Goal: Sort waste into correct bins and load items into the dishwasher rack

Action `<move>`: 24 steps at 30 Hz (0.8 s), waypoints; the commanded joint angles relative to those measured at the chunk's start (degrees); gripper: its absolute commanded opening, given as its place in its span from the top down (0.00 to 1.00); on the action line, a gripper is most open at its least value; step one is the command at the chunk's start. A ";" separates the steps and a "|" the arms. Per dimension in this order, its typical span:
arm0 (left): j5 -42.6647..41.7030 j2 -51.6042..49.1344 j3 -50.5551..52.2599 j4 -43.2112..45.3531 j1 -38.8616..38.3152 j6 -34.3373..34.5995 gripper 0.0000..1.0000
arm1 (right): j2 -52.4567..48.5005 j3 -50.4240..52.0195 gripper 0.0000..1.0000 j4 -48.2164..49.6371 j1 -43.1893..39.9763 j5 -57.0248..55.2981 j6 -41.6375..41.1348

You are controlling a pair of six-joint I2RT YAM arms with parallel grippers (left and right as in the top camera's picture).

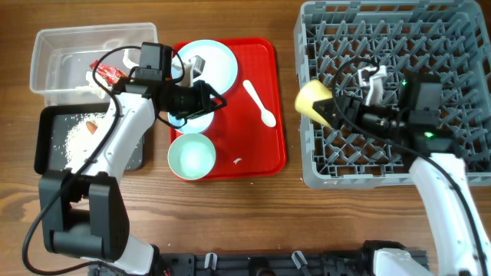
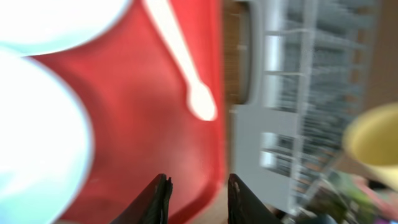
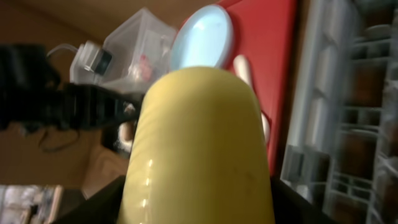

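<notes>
My right gripper point(image 1: 328, 112) is closed on the yellow cup point(image 1: 313, 100) over the rack's point(image 1: 460, 165) left edge. My left gripper point(image 1: 218, 100) holds nothing, its fingers point(image 2: 155, 199) slightly apart above the red tray point(image 1: 265, 157).

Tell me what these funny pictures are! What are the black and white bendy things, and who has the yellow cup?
Those are two robot arms. One picture looks down from above; the other two come from small cameras on each wrist. The right gripper holds the yellow cup sideways at the edge of the grey dishwasher rack; it fills the right wrist picture. The left gripper is empty, with its fingers a little apart above the red tray. On the tray lie a blue plate, a green bowl and a white spoon. Two bins, clear and black, hold rubbish.
</notes>
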State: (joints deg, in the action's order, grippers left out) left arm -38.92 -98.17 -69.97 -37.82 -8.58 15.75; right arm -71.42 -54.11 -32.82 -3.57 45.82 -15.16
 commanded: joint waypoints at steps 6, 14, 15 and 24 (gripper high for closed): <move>14.01 1.09 -0.11 -0.68 -0.22 -0.33 0.70 | 3.19 -19.85 0.58 -27.08 0.02 -31.69 5.09; 17.70 1.09 -0.11 -2.80 -0.22 -0.37 0.70 | -2.36 -20.13 0.58 -35.41 0.02 -38.62 4.79; 18.75 1.09 -0.11 -3.19 -0.22 -0.35 0.70 | -3.43 -20.13 0.58 -36.06 0.02 -38.62 4.96; 21.24 1.09 -0.11 -4.24 -0.22 -0.35 0.70 | -15.47 -20.13 0.59 -40.81 0.02 -37.51 6.19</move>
State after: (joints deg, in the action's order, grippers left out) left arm -19.29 -98.17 -69.97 -42.04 -8.58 15.75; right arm -84.07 -73.65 -72.93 -3.57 9.30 -10.13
